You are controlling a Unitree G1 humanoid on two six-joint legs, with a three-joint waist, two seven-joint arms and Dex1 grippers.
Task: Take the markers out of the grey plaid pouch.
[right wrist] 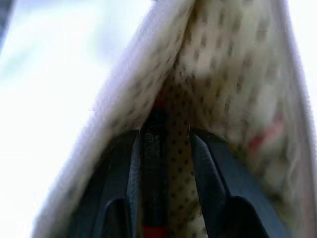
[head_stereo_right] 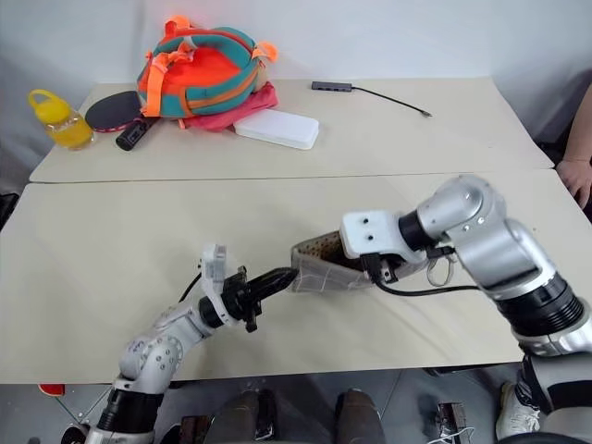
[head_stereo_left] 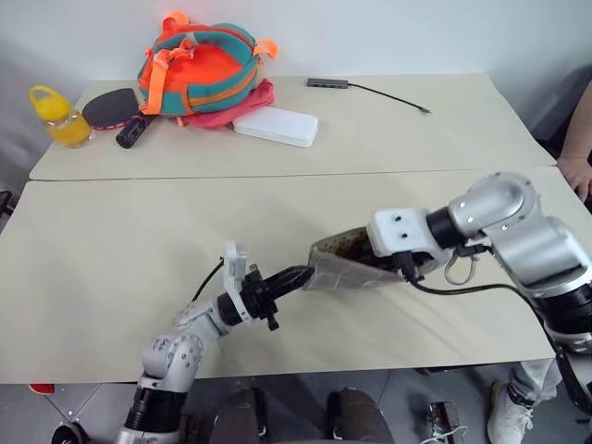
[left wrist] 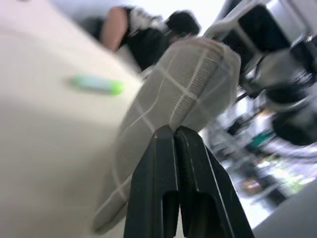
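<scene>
The grey plaid pouch (head_stereo_left: pixel 344 270) hangs just above the near table, its brown-lined mouth tilted up. My left gripper (head_stereo_left: pixel 301 275) is shut on the pouch's lower end, the pinch also seen in the left wrist view (left wrist: pixel 176 130). My right gripper (right wrist: pixel 166 136) reaches into the mouth, and its fingers stand apart. Between them lies the slim black marker (right wrist: pixel 154 158), red at both ends, close to one finger and clear of the other. The green highlighter (left wrist: pixel 96 84) lies on the table beyond the pouch.
On the far table sit an orange and teal backpack (head_stereo_left: pixel 199 69), a yellow bottle (head_stereo_left: pixel 57 116), a black-handled paddle (head_stereo_left: pixel 116 109), a white case (head_stereo_left: pixel 276 125) and a cabled hub (head_stereo_left: pixel 328 83). A person's hand (head_stereo_left: pixel 575 171) rests at the right edge.
</scene>
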